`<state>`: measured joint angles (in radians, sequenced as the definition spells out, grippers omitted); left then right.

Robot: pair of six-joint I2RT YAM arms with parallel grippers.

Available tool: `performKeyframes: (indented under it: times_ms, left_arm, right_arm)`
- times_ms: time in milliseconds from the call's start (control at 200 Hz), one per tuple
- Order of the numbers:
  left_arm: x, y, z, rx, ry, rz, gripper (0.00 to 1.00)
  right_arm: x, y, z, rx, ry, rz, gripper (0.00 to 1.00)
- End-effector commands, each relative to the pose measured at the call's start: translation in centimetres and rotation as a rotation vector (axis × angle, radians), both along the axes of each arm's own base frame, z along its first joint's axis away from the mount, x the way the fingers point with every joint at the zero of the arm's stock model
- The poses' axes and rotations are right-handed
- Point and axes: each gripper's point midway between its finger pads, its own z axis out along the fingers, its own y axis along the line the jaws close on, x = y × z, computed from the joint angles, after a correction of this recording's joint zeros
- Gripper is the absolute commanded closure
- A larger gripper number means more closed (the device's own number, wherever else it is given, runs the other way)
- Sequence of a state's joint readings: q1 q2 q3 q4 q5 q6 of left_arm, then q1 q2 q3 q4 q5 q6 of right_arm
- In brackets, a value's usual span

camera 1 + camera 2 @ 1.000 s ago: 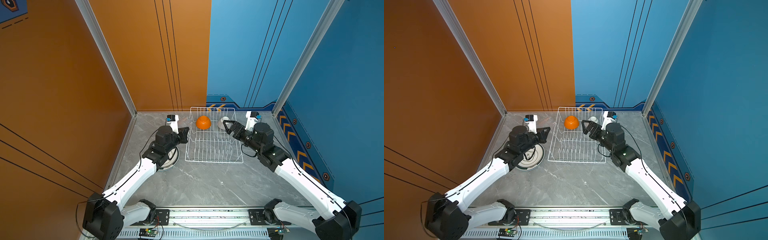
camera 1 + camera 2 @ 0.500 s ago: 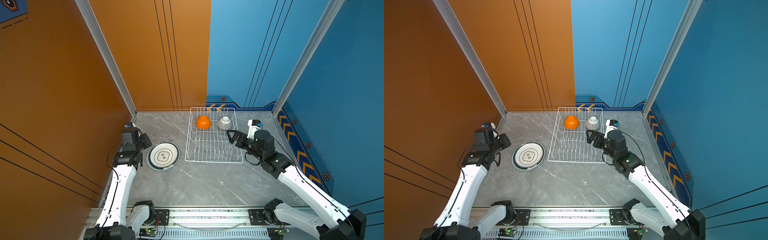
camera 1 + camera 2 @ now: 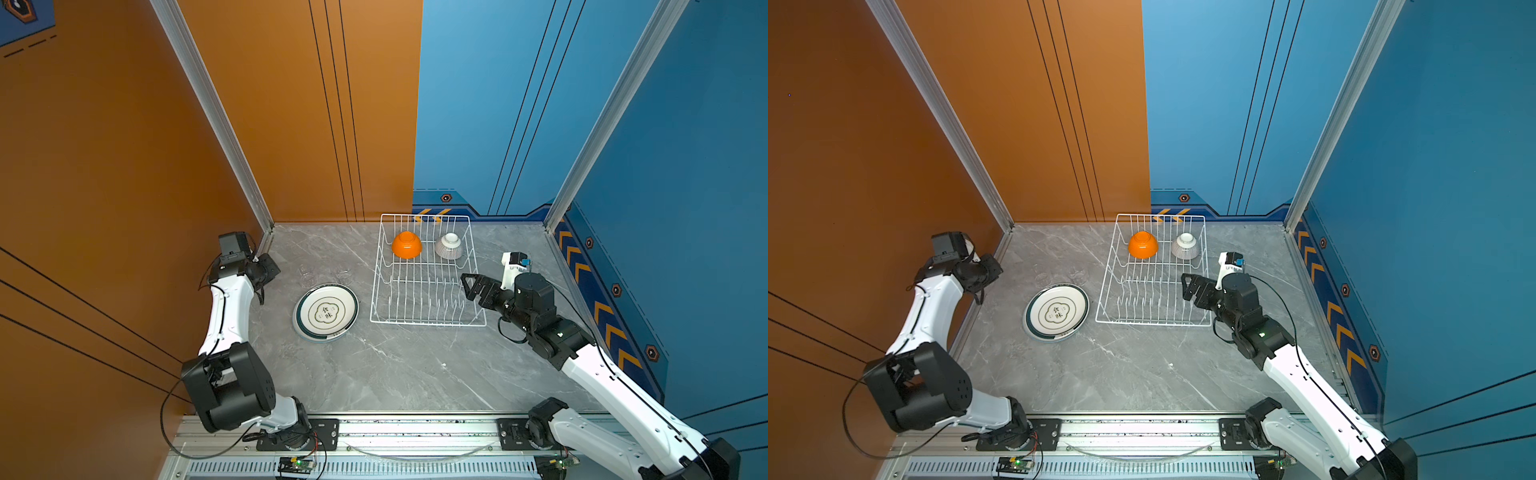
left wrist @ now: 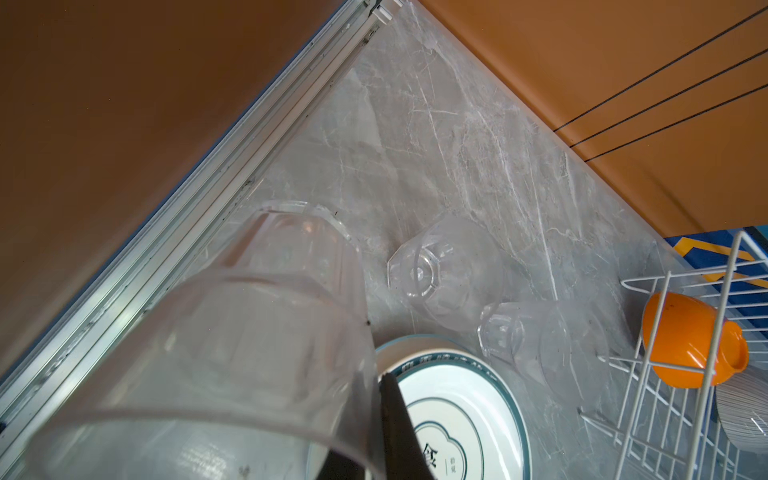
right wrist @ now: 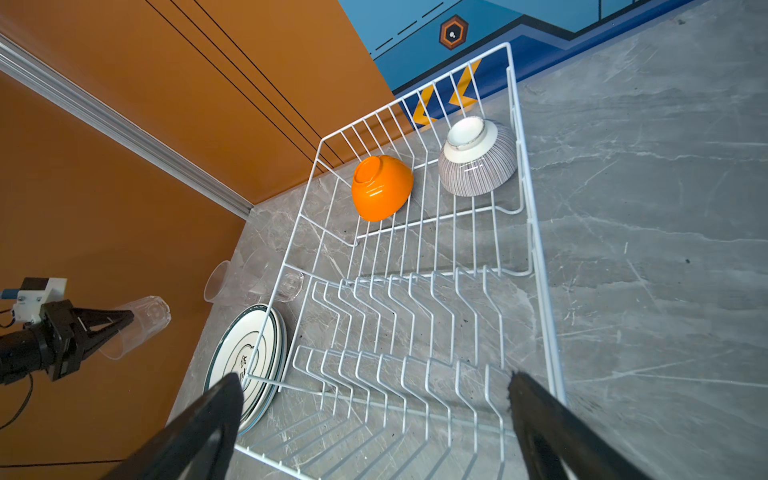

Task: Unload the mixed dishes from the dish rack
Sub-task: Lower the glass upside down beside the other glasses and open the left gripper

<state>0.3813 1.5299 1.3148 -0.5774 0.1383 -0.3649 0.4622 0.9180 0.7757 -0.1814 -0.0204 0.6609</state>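
Clear glass (image 4: 232,340) in left hand (image 5: 129,323)

Widest open stretch is the bare counter (image 3: 395,374) in front of the dish rack (image 3: 428,323). Inside the rack the near prong rows are free, but the far end is taken by an orange bowl (image 3: 406,244) and a striped bowl (image 3: 449,246), both upside down. Left of the rack is tight: stacked plates (image 3: 326,311) just beside it, with two clear glasses (image 3: 306,276) behind those. The right tool (image 3: 467,286), jaws wide, crowds the rack's right side. The left tool (image 3: 266,270), pinching a third glass (image 5: 137,328), is well off to the rack's left.
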Motion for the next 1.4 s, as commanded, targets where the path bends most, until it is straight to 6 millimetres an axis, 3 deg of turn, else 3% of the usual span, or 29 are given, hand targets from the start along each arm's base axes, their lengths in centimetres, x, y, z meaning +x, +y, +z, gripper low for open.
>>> performKeyframes:
  times_ms: [0,180,440,906,1131,1391]
  left_arm:
    - [2.9,-0.1,0.2,-0.092,-0.025,-0.030,1.00]
    - [6.1,0.1,-1.2,-0.140,0.023,-0.047,1.00]
    - [8.0,0.1,-3.5,-0.139,0.106,-0.076,1.00]
    - [8.5,0.6,-5.5,-0.084,0.212,-0.107,1.00]
    - [8.0,0.5,-7.6,-0.089,0.276,-0.125,0.99]
    - [7.9,0.0,-8.0,-0.080,0.295,-0.147,0.87]
  right_arm:
    - [-0.6,-1.1,-0.7,-0.040,0.009,-0.022,0.00]
    - [-1.2,-2.1,-0.8,-0.054,0.015,-0.045,0.00]
    - [-1.4,-2.7,-1.4,-0.064,0.034,-0.061,0.00]
    - [-1.4,-2.7,-2.0,-0.069,0.055,-0.060,0.00]
    - [-1.5,-2.8,-2.4,-0.073,0.065,-0.059,0.00]
    - [-1.8,-3.0,-2.6,-0.082,0.074,-0.059,0.00]
